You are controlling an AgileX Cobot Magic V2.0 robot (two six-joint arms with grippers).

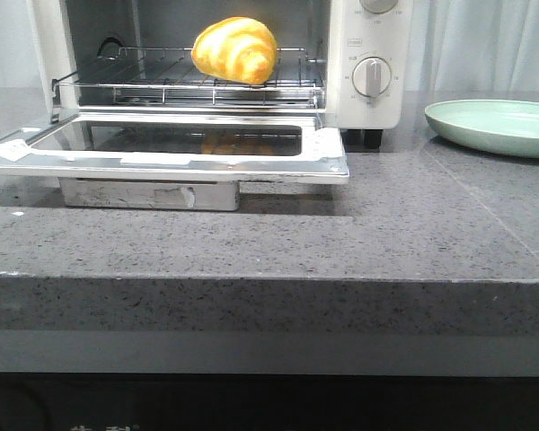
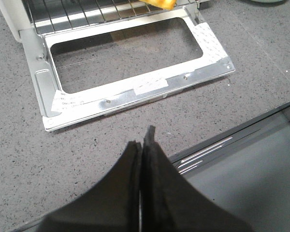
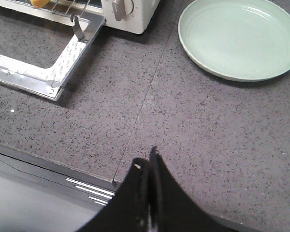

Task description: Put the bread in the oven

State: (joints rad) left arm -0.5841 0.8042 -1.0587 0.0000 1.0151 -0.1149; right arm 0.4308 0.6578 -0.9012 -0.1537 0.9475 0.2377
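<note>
Golden bread (image 1: 235, 50) lies on the rack (image 1: 162, 85) inside the oven (image 1: 368, 63), door (image 1: 162, 153) down. We keep both grippers, left (image 2: 142, 140) and right (image 3: 147, 162), closed and empty.

Even, diffuse overhead lighting; all three views sharp, without motion blur. Soft shadow under the open oven door (image 1: 162, 153) on the counter (image 1: 386, 224). Mild glare on the door's metal frame and glass, which reflects the bread (image 1: 235, 49). Both near grippers appear dark and slightly soft.
</note>
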